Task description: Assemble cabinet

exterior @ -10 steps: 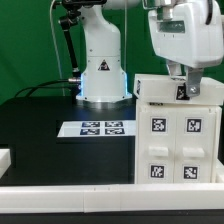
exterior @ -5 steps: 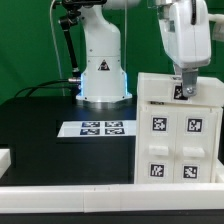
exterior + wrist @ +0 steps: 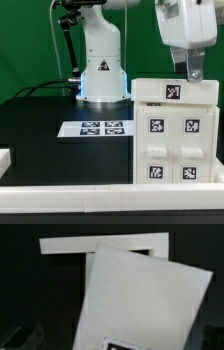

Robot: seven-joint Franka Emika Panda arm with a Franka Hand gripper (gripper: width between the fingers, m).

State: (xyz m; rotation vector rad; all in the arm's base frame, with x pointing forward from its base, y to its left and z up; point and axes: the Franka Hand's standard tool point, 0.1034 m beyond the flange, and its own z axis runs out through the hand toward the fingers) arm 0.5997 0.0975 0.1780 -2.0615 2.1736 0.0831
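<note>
Claw [image 3: 193, 72] hangs above the cabinet [image 3: 175, 135], grip unclear; white boxy body, tagged drawer blocks [image 3: 171, 145]

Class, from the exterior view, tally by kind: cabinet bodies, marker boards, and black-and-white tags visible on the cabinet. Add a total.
Cabinet: 1
Marker board: 1
Tags on the cabinet: 5, four on its front, one on top
Total: 7

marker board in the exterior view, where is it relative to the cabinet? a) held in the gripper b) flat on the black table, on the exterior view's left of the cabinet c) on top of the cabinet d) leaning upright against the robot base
b: the marker board lies flat on the black table, on the exterior view's left of the cabinet, while the gripper is up above the cabinet's top.
</note>
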